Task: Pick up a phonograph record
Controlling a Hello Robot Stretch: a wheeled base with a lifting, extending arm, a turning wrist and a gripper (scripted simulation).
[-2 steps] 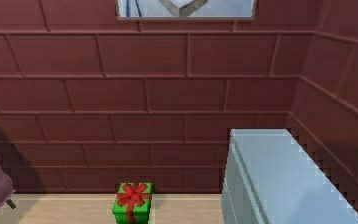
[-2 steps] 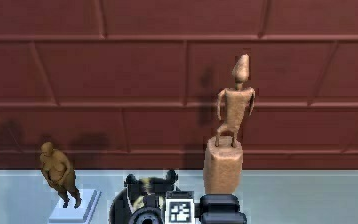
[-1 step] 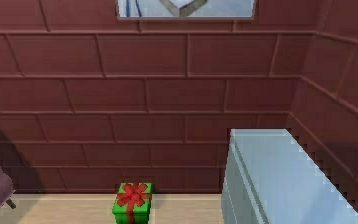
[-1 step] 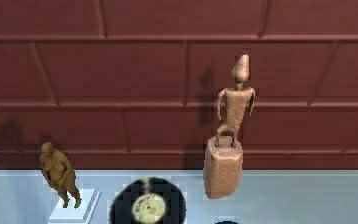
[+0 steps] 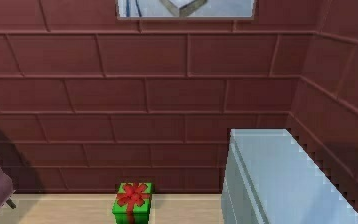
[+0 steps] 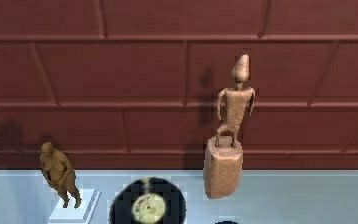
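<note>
Brick, red-brown, forms the wall (image 6: 137,60) behind a pale desk (image 6: 317,195). On the desk a tall tan statue (image 6: 230,140) is stood on a block, right of middle. The phonograph record (image 6: 147,205), black with a cream label, is laid flat just left of that block, cut by the arm side view's bottom edge. A small brown figure (image 6: 61,175) is set farther left. A green gift box (image 5: 133,203) is seen on the floor. The hand's state cannot be told.

No readable text, even on the phonograph record (image 6: 147,205)
</note>
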